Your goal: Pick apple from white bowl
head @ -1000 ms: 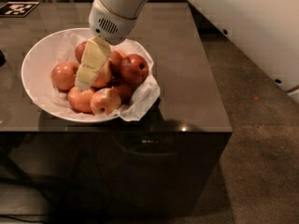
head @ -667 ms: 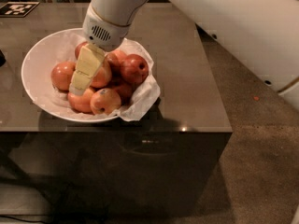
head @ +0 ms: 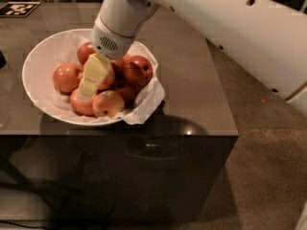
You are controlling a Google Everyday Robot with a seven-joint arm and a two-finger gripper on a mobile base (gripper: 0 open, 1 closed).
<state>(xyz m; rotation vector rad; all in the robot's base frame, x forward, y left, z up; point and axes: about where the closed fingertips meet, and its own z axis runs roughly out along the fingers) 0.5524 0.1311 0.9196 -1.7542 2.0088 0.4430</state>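
Observation:
The white bowl (head: 34,56) with crinkled paper lining stands on the dark table and holds several apples. My gripper (head: 92,80) reaches down from the white arm into the middle of the pile. It lies right over a light orange-red apple (head: 110,78), which it mostly hides. A darker deep-red apple (head: 139,69) lies to the right of the gripper. A smaller yellow-cheeked apple (head: 108,104) lies in front. Another orange-red apple (head: 66,77) lies to the left.
The dark table (head: 192,80) ends in a front edge just below the bowl and a right edge near the carpet floor (head: 268,176). The paper lining (head: 148,99) hangs over the bowl's right rim. A marker tag (head: 18,8) lies at the back left.
My gripper has sunk a little lower into the pile of apples, and the arm has swung further across the view. The apples and bowl have not moved.

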